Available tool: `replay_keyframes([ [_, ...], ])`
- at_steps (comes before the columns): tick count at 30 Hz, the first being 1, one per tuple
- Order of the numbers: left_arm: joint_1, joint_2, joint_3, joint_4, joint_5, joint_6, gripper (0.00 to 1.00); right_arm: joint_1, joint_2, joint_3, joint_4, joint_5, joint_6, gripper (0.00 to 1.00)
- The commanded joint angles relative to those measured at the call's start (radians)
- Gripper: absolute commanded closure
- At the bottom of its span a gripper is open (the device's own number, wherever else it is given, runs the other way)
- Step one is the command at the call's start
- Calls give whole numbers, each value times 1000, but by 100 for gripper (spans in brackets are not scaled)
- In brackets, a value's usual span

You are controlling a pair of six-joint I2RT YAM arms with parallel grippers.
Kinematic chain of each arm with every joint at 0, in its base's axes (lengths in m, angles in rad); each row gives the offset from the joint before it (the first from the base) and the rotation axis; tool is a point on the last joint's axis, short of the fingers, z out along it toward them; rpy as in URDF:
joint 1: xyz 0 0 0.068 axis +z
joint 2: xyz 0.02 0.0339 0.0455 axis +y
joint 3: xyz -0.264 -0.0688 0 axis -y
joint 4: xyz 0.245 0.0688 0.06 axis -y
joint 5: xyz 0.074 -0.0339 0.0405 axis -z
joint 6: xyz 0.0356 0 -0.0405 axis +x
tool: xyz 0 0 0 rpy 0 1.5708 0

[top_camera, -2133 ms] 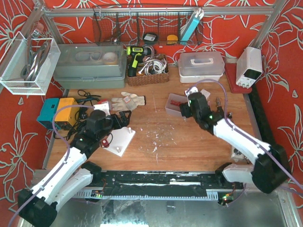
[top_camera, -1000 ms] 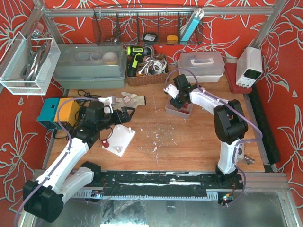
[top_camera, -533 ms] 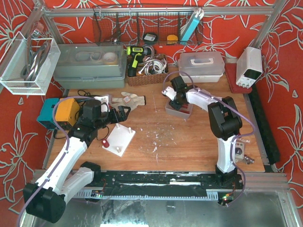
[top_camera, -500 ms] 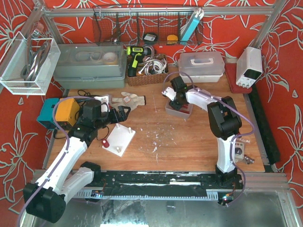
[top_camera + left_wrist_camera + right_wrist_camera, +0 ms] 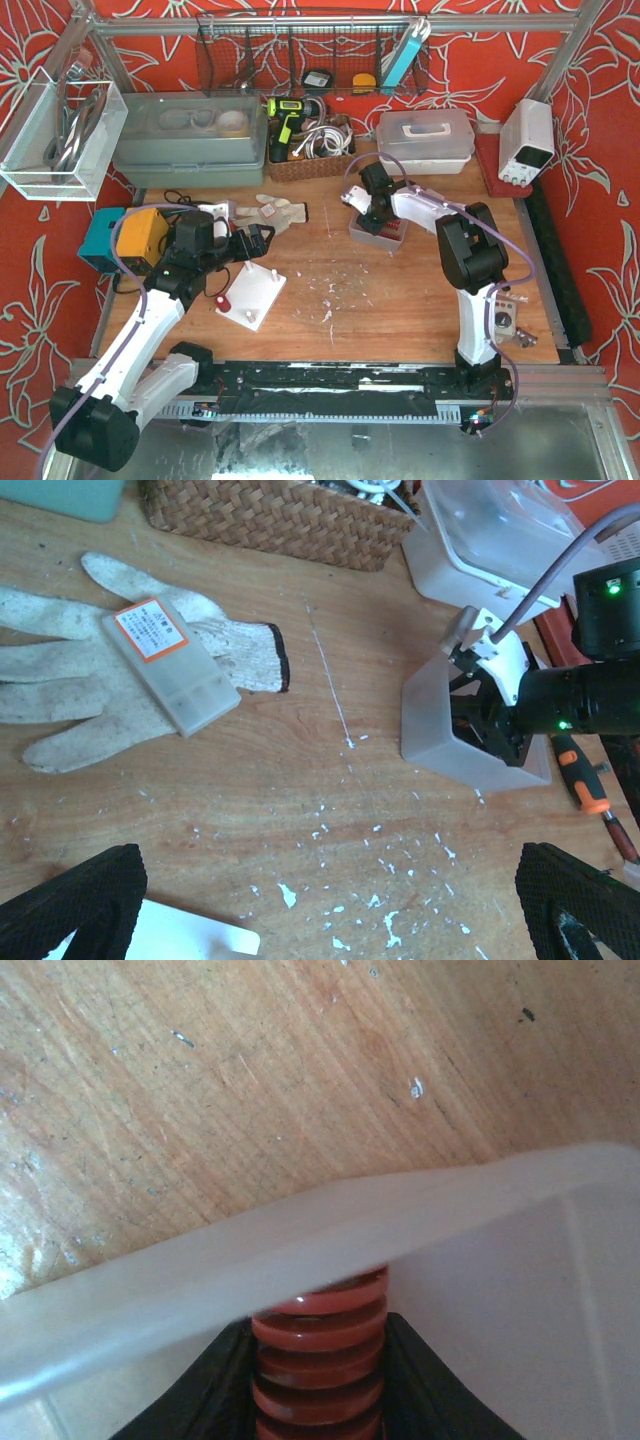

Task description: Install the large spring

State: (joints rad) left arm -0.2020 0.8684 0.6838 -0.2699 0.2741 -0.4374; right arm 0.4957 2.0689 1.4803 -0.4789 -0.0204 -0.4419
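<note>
Right claw (image 5: 318,1392) moved into tray (image 5: 435,730), gripping red spring (image 5: 318,1325) close under rim (image 5: 300,1240).

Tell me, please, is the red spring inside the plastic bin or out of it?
Inside: the red spring lies within the walls of the plastic bin, the right hand shut on it.

No legible txt; orange label (image 5: 150,630) on clear case (image 5: 172,668) too blurry

White glove (image 5: 60,695) under a labelled case (image 5: 172,665) (orange sticker), wicker basket (image 5: 270,515), possibly a screwdriver (image 5: 585,782)
</note>
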Motion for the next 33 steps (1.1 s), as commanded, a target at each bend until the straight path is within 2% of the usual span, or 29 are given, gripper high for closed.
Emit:
replay_keyframes([
  [1,10,-11,-23,13,-6,13,0,9,-63,-16,-24,-26,-5,88],
  [5,16,-11,-19,6,-24,10,0,15,-153,-47,-1,-22,11,99],
  [11,20,-16,-44,53,61,2,2,47,-287,-86,13,12,76,100],
  [15,19,-21,-67,90,164,-11,11,105,-394,-145,80,67,153,100],
  [19,19,-31,-85,117,253,-21,24,227,-534,-286,249,98,219,100],
  [26,9,-51,-104,122,343,-24,43,400,-696,-502,448,50,325,100],
  [29,-18,-46,-107,121,374,-15,49,473,-732,-599,556,28,298,100],
  [33,-94,-32,-107,125,362,-17,54,541,-756,-690,643,100,288,100],
])
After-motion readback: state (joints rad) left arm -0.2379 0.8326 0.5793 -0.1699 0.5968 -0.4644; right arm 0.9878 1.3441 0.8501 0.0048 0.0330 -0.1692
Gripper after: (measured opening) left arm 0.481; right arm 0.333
